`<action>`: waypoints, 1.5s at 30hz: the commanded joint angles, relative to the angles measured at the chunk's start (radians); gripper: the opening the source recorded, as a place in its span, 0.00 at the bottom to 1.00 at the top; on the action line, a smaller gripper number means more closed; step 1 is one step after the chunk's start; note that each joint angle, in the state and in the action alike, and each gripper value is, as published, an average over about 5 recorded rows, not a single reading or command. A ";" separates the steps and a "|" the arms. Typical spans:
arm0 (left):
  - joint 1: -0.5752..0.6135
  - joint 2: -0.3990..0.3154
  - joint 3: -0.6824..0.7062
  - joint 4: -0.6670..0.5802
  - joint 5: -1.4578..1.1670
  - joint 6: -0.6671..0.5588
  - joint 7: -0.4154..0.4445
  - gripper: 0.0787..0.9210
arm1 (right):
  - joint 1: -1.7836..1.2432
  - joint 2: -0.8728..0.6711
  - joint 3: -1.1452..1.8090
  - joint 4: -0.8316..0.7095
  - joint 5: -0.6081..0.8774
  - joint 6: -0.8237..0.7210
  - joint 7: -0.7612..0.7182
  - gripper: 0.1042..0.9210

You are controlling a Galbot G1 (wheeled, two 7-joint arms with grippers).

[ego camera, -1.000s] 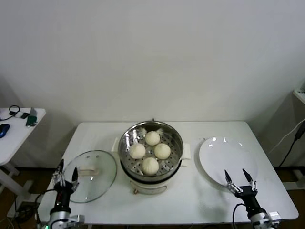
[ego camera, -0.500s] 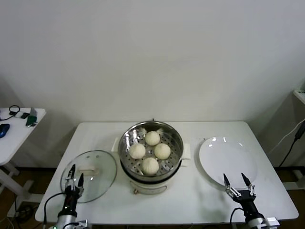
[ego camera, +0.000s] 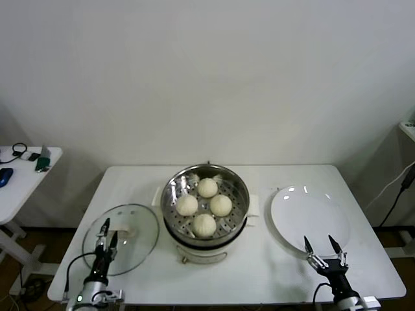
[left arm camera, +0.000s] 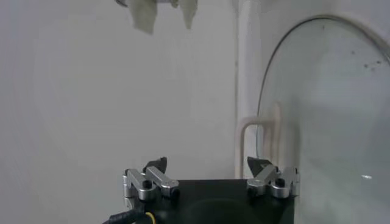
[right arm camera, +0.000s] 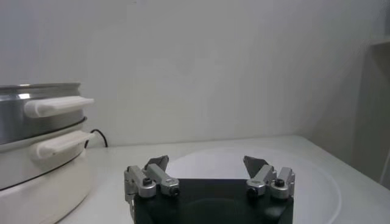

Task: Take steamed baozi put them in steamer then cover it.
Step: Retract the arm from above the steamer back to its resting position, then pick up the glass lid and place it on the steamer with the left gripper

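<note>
The cover (ego camera: 121,238) lay flat near the table's (ego camera: 259,272) front-left corner, handle up, beneath the wide-open, empty left hand (ego camera: 106,236).

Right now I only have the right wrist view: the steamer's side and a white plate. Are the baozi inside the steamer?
Observer: Yes, all four baozi sit on the perforated tray inside the steamer, which is uncovered.
Operator: Where's the cover?
Observer: The cover lies flat on the table on the robot's left of the steamer, with its handle facing up.
Operator: And the left tool?
Observer: The left tool is open and holds nothing. In the head view it is over the near-left part of the cover, just short of the handle.
</note>
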 commanded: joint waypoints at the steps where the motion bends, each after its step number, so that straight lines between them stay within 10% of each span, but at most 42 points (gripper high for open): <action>1: -0.070 0.018 0.011 0.065 0.019 0.002 0.008 0.88 | -0.004 0.004 -0.001 0.000 -0.003 0.003 -0.004 0.88; 7: -0.080 0.023 0.011 0.090 0.023 -0.001 0.009 0.83 | -0.003 0.010 -0.002 -0.004 -0.004 0.007 -0.008 0.88; 25: -0.068 0.013 0.004 0.071 0.011 0.001 0.001 0.22 | 0.007 0.028 -0.003 -0.009 -0.022 0.012 -0.013 0.88; 35: -0.001 0.136 -0.024 -0.237 -0.189 0.084 0.115 0.07 | 0.004 0.027 0.013 0.014 -0.043 0.006 -0.004 0.88; 45: 0.046 0.334 -0.008 -0.577 -0.383 0.425 0.370 0.07 | 0.008 0.037 0.031 0.023 -0.093 -0.005 0.033 0.88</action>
